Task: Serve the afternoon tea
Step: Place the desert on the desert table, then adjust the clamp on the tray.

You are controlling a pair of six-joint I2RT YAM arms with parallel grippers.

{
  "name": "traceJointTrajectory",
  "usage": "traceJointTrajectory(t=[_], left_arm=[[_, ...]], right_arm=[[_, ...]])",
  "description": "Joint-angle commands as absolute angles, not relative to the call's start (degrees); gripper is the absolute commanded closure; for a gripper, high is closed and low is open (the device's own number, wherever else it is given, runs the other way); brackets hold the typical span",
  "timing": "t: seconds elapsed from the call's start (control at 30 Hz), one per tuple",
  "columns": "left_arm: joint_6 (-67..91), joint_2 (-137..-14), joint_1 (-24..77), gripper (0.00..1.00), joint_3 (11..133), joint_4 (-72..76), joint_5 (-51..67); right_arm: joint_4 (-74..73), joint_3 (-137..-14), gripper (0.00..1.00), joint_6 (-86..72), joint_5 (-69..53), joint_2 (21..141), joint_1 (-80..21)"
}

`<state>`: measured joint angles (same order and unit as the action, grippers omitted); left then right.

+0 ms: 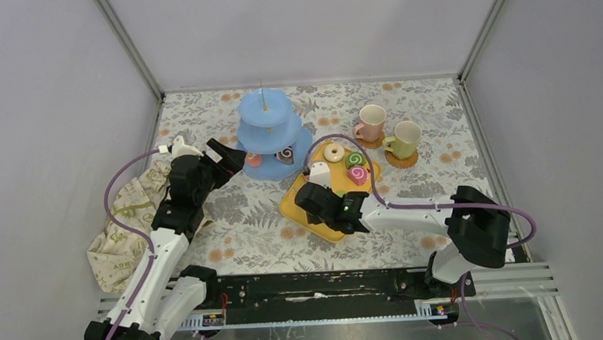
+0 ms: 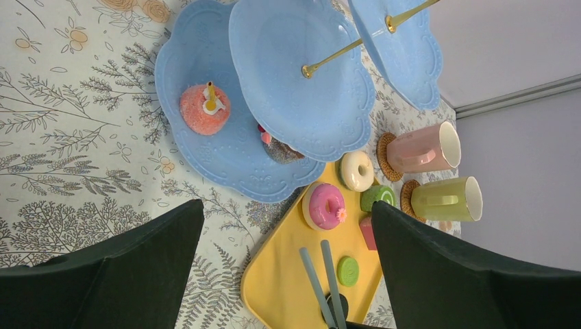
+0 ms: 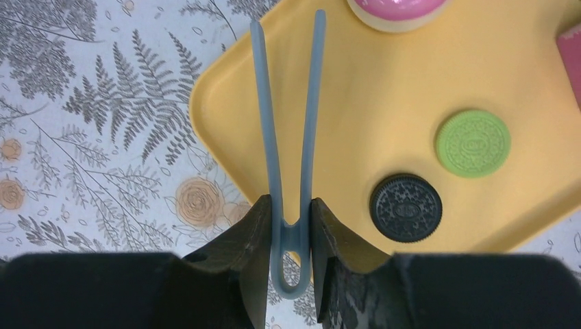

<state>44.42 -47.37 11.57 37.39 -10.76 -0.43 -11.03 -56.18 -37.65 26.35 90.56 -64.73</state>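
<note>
**Gripping tongs over the tray, pastries waiting**

Right gripper (image 3: 289,209) is pinched on the tongs (image 3: 266,123) at their hinge end. The two arms splay out over the corner of the yellow tray (image 3: 384,89) with nothing between the tips. Left gripper (image 1: 226,154) is spread wide and holds nothing, hovering just beside the stand's (image 2: 205,157) bottom tier.

Handling, judged:
- Pastries look like small, light, stiff toys. Little force should be needed, but glossy ones may slip from thin tong tips.
- Black cookie (image 3: 405,208) and green cookie (image 3: 473,143) lie flat and thin on the tray. Best pinched across the rim edges, likely the fiddliest.
- Pink donut (image 2: 324,205) and white donut (image 2: 357,170) are taller and rounder, so grip across the outer sides.
- Tongs look springy and thin, so the tips may flex or twist.
- Mugs look ceramic, heavier and breakable. Take them by the rim or handle, not with the tongs.

Counts:
- Tray: 6 pastries, namely two cookies, two donuts, a green roll (image 2: 377,197) and a pink block (image 2: 368,232).
- Stand: three tiers. 2 pastries on the bottom one, an orange cake (image 2: 204,108) and a brown one (image 2: 282,149) half hidden under the middle tier.
- Mugs: 2, a pink mug (image 1: 371,123) and a green mug (image 1: 404,139), each on a coaster, beyond the tray.
- Tongs: 1.
</note>
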Motion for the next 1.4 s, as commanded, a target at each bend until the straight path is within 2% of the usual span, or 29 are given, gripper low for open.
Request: traceJointTrajectory(t=[0.0,1.1,1.37], left_arm=[[44.03,-46.65,11.76,0.00,37.31,-9.05,-0.54],[44.82,-46.44,11.78,0.00,36.39,-7.91,0.57],[45.06,-46.80,11.78,0.00,36.22,-7.66,0.83]], right_arm=[[-8.88,-52.84,0.72,-40.25,29.92,87.05,-65.85],[11.18,-39.65,0.71,-43.28,33.37,90.87,-68.58],[12.29,-39.55,0.66,-44.12,34.34,93.56,-68.72]])
